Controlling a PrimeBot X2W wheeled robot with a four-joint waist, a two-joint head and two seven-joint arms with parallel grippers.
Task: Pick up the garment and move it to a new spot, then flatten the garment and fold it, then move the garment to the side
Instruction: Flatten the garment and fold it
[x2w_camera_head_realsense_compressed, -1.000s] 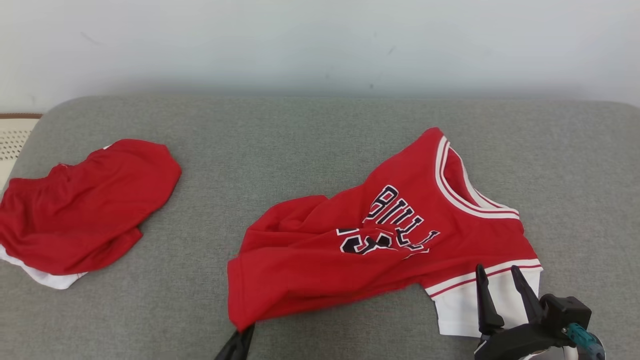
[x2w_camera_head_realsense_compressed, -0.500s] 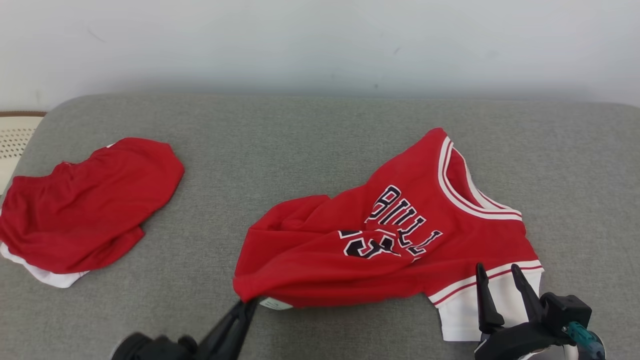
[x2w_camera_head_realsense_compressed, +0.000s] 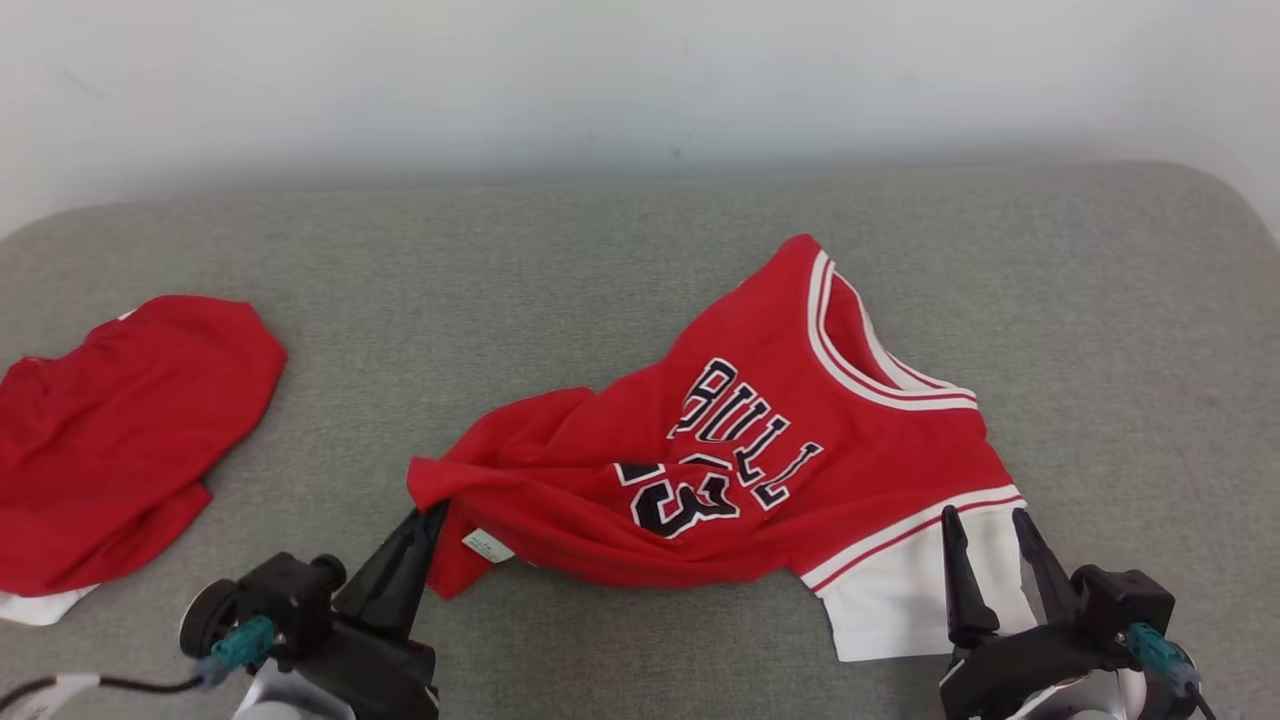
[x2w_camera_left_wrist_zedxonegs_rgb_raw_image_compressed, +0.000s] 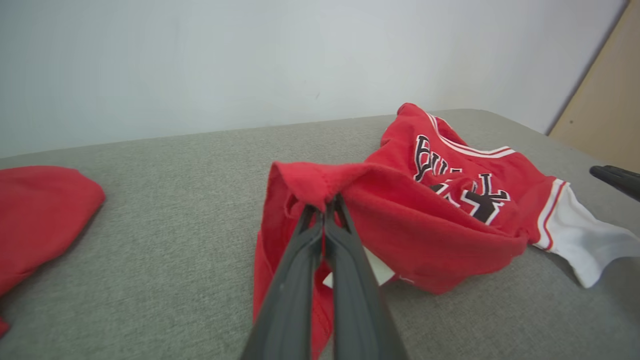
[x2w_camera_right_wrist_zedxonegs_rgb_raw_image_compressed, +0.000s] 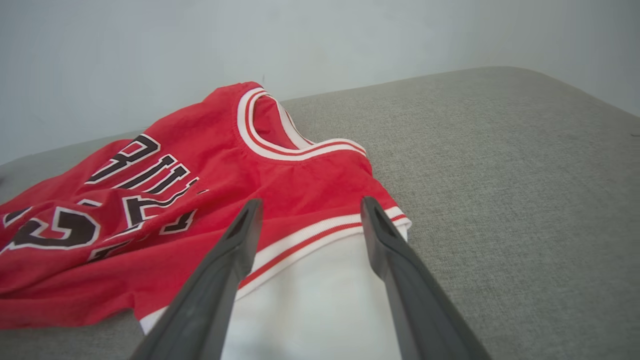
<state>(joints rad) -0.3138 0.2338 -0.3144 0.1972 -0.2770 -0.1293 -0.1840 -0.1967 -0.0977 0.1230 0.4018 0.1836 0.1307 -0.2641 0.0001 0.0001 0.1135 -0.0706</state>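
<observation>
Red jersey (x2w_camera_head_realsense_compressed: 760, 440) pinched at left gripper (x2w_camera_head_realsense_compressed: 432, 515) tips, right gripper (x2w_camera_head_realsense_compressed: 983, 512) spread over white sleeve (x2w_camera_head_realsense_compressed: 900, 610) just ahead; likely flattening, next needs clamping there.

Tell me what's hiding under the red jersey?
The jersey has one lifted corner: a white tag and gray cushion show beneath. Elsewhere the cloth hides what's under it.

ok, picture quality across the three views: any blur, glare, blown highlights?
Head view: soft even light, no glare, jersey lettering crisp, faint shadow under its lower edge. Left wrist view: left end effector, shut on the jersey, blurs near the lens; frame edges soft. Right wrist view: lettering sharp, white sleeve nearly washed out between the fingers of the open right end effector.
</observation>
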